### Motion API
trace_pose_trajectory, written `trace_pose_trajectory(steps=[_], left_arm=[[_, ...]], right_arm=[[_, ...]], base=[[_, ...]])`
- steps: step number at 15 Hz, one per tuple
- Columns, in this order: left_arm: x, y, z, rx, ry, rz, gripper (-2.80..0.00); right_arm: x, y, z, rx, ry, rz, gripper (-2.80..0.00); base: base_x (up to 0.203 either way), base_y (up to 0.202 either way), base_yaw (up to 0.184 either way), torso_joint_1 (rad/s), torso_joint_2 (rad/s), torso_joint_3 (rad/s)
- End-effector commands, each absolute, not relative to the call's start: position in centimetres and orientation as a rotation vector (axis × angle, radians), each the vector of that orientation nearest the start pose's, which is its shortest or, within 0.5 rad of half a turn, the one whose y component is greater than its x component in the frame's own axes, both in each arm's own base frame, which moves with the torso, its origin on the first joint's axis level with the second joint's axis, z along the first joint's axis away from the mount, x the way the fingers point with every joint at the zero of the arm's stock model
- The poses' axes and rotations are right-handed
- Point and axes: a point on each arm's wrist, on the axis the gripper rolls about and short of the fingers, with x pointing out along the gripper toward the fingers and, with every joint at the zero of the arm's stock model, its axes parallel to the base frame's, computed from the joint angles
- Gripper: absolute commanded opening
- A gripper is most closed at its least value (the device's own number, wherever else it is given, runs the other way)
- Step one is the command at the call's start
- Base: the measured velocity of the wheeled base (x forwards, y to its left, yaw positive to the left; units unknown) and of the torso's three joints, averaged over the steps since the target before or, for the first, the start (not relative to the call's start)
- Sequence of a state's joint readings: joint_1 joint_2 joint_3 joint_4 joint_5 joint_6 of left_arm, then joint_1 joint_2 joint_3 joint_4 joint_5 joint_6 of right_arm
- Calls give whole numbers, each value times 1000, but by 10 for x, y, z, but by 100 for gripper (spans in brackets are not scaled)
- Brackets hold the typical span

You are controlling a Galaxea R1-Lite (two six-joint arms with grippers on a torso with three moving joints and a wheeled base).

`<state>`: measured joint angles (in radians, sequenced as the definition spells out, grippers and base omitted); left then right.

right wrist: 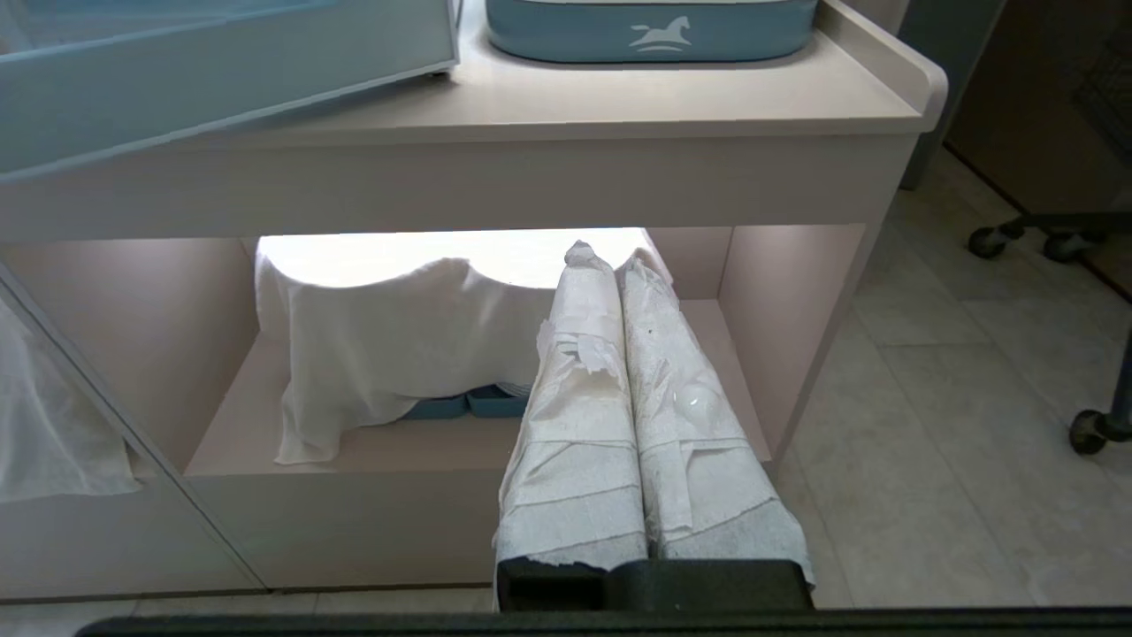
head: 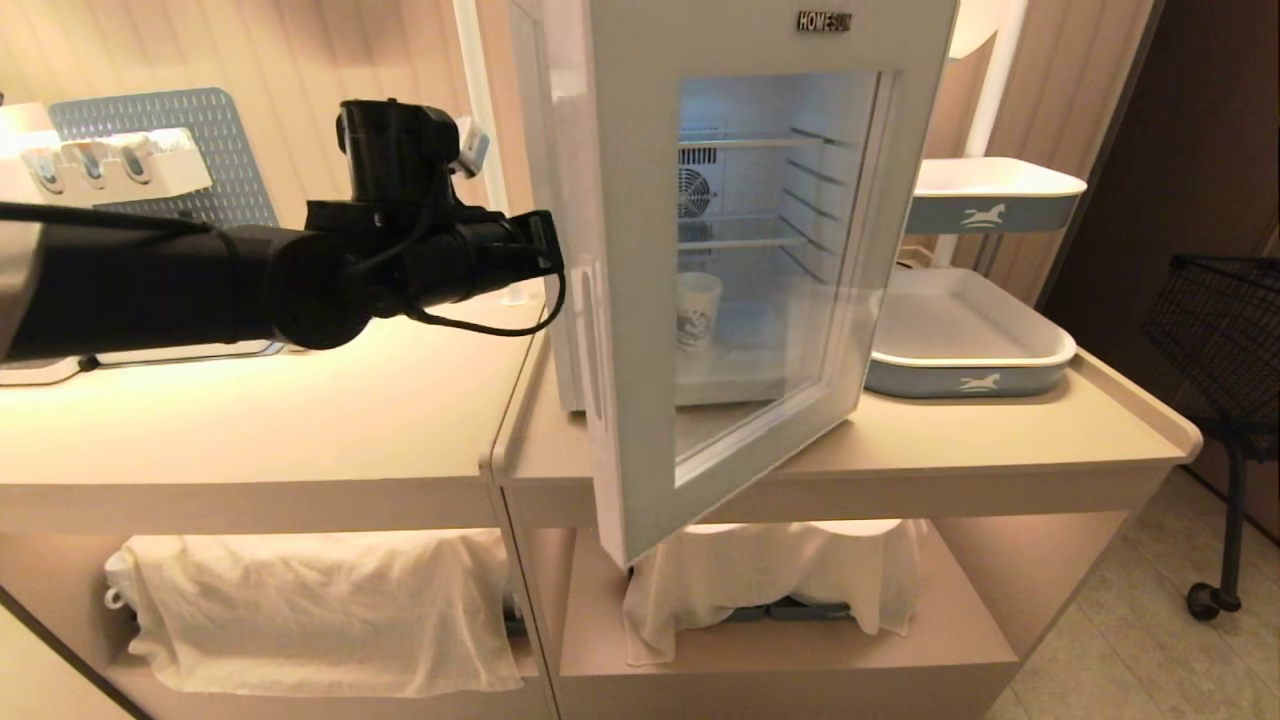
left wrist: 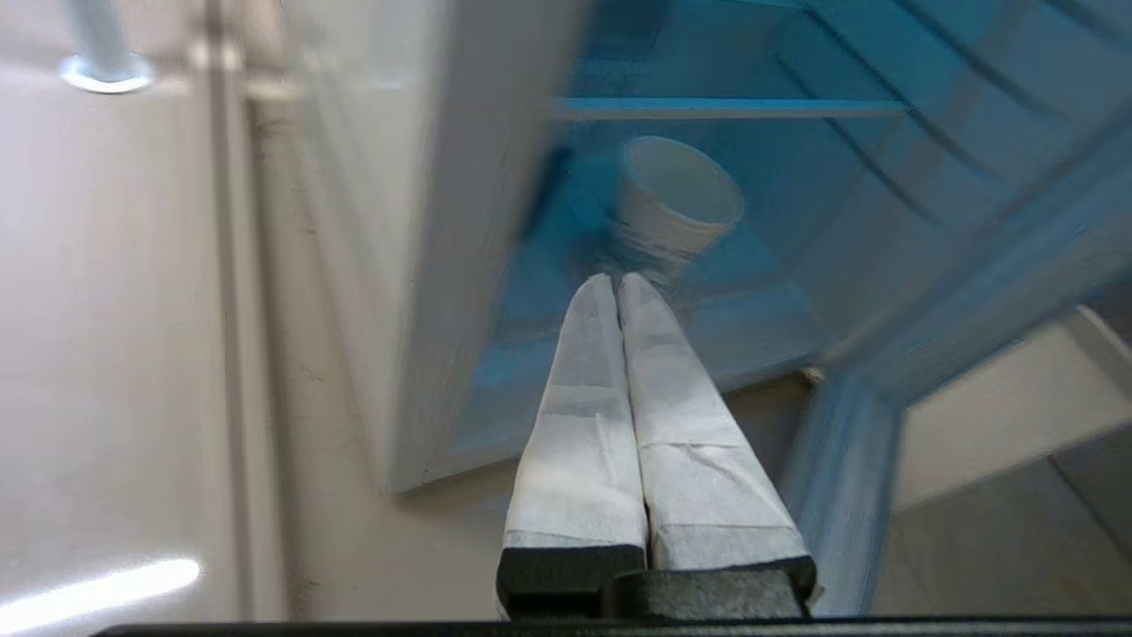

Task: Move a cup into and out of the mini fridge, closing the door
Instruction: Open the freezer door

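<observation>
The mini fridge stands on the counter, its door swung partly open toward me. Seen through the door's glass, the cup stands upright on the fridge floor. My left arm reaches in from the left, and its tip is hidden behind the door's edge. In the left wrist view the left gripper is shut and empty. It points into the gap between the fridge wall and the door, still well short of the cup. My right gripper hangs low, shut and empty, facing the lower shelf.
A blue-and-white tray lies right of the fridge, with another tray raised behind it. A black wire cart stands at the far right. White cloths drape the shelves under the counter. A blue perforated rack stands back left.
</observation>
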<state>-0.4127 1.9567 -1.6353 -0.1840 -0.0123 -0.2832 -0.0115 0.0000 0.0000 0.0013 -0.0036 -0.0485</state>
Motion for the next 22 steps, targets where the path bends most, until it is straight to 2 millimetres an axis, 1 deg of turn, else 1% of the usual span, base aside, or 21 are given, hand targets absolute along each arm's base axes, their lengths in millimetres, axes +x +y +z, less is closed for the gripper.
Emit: trace_pose_trajectory(steps=[1,6,9,13,22], left_arm=[[350,-166,297,-273,166,-433,-280],[316,-188,311,-311,161,-520,-280],[294,-207,317,-334,166,-572,-280],[277,-230,317,-333,170,-584,-280],[233,-283,320,-343,172,-711,-280]], right_arm=[[-21,0,70,-49,22,-13,-280],[-21,0,70,-49,22,-13,-280],[-21,0,70,-49,22,-13,-280],[-21,0,70,-49,22,-12,-280],[-21,0,70,-49,22,-13,-280]], base=[[0,0,0,0,0,0],[0,0,0,0,0,0],[0,0,0,0,0,0],[0,0,0,0,0,0],[0,0,0,0,0,0]])
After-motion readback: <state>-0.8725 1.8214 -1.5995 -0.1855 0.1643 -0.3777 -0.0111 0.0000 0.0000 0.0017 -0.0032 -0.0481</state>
